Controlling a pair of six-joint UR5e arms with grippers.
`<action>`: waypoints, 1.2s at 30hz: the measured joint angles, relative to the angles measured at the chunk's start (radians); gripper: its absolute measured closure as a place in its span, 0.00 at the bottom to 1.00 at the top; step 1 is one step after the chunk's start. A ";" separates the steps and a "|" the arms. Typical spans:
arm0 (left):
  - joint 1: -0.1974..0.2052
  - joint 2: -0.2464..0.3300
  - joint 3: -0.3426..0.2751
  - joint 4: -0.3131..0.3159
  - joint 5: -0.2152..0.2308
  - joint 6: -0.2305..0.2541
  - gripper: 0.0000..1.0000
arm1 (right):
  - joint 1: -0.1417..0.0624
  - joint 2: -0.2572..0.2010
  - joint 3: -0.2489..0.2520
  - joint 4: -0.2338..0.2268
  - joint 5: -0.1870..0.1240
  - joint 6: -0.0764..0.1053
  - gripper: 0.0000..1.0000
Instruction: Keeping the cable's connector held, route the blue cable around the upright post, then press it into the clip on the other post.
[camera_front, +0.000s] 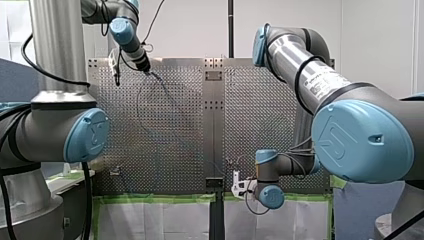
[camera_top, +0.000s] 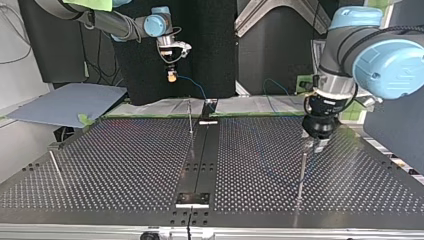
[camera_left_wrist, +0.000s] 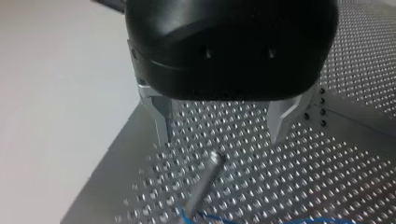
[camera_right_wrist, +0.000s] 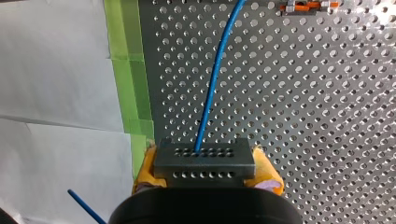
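Blue cable (camera_right_wrist: 212, 88), one only, leaves the middle of the single grey connector (camera_right_wrist: 204, 156) and runs straight ahead of the jaws over the perforated bench (camera_right_wrist: 327, 116). My right gripper (camera_right_wrist: 205, 170) has its jaws closed on that connector, with a yellow pad (camera_right_wrist: 144, 170) pressed to each side. In the top view this gripper hangs at about 11 o'clock, above the bench's far edge. Its arm reaches in almost level, with the wrist turned down.

My left gripper (camera_left_wrist: 219, 139) is black, and its two metal fingers (camera_left_wrist: 161, 119) are spread apart with nothing between them. A thin metal post (camera_left_wrist: 203, 184) stands just below and ahead of the gap, touching neither finger, and the cable crosses near its foot. In the top view that arm is at 3 o'clock, wrist vertical, jaws pointing straight down over the post's tip. Three posts show there in all: this one, a second post (camera_top: 190, 117) at the bench's 12 o'clock edge, and a third post (camera_top: 55, 169) at its 9 o'clock edge.
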 joint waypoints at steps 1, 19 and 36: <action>0.001 0.000 0.008 0.002 0.008 0.013 0.00 | 0.000 0.000 0.000 0.000 0.000 0.000 1.00; 0.000 -0.033 0.041 0.008 0.011 0.155 0.00 | 0.000 0.000 0.000 -0.002 0.000 0.000 1.00; 0.005 -0.033 0.042 0.008 -0.080 0.151 0.00 | 0.000 0.000 0.000 -0.003 -0.004 0.000 1.00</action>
